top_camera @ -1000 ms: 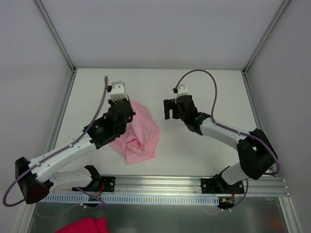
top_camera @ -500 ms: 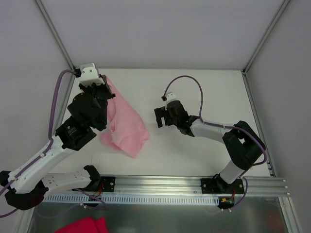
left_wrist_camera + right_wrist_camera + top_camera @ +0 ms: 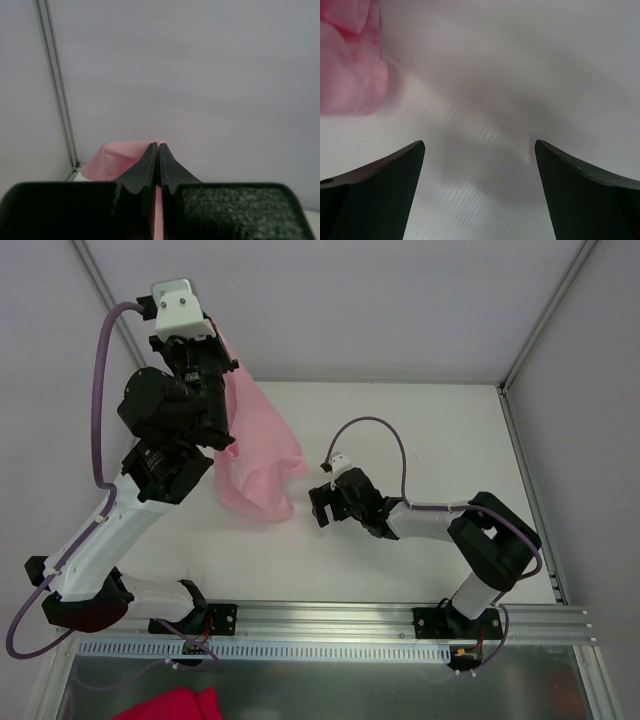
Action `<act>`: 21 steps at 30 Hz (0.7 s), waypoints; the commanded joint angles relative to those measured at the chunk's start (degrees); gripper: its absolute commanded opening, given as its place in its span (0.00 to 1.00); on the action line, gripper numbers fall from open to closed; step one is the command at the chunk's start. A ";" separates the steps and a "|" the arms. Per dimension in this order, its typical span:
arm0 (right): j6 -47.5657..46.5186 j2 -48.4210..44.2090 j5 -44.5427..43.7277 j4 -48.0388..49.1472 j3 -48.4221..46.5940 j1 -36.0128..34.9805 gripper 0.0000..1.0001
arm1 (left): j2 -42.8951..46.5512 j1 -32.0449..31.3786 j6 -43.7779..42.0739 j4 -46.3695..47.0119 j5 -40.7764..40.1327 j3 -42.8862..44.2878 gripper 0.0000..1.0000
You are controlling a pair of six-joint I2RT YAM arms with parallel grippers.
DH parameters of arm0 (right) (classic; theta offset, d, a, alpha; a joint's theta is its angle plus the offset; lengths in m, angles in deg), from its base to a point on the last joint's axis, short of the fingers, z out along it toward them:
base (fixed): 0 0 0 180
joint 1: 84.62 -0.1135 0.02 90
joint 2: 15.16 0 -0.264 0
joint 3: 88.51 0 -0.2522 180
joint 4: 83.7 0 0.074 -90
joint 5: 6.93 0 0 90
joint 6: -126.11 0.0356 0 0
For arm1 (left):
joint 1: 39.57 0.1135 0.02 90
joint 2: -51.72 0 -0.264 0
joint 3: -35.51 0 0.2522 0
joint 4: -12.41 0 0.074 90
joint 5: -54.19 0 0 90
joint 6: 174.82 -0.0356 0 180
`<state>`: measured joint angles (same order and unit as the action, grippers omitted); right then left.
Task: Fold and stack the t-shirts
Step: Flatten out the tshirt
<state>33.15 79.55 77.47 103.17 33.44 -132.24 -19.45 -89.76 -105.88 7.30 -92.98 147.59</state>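
Pale pink t-shirt (image 3: 255, 455) pinched in left claw (image 3: 159, 148); right claw (image 3: 321, 506) agape, empty, just beside it.

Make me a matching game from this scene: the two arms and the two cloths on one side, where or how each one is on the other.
Column one:
1. left arm
2. right arm
3. pale pink t-shirt
4. magenta cloth

Column two:
a. hangs down from shut jaws
b. low over the table, jaws wide open
c. lies on the near side of the rail, at the picture's bottom edge
d. raised high, jaws shut on fabric

Pairs: 1-d, 2-b, 3-a, 4-c.
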 commanded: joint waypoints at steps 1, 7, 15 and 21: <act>-1.69 1.26 1.13 5.57 0.00 -2.74 0.98 | -3.08 -0.17 -8.82 4.28 -0.40 10.62 0.00; -3.89 3.45 -2.64 3.20 -1.76 -6.61 0.98 | -5.81 -1.13 -9.96 3.66 2.67 18.56 0.00; -3.89 4.16 -3.19 3.98 -1.76 -6.96 0.98 | -7.65 -4.47 -19.73 15.37 3.81 20.73 0.00; -3.02 4.86 -10.09 2.41 -2.55 -6.61 0.98 | -15.47 -13.68 -27.05 9.28 7.77 31.13 0.00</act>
<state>30.07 83.97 73.82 104.45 33.20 -139.19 -32.17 -99.25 -124.43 15.62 -89.41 174.54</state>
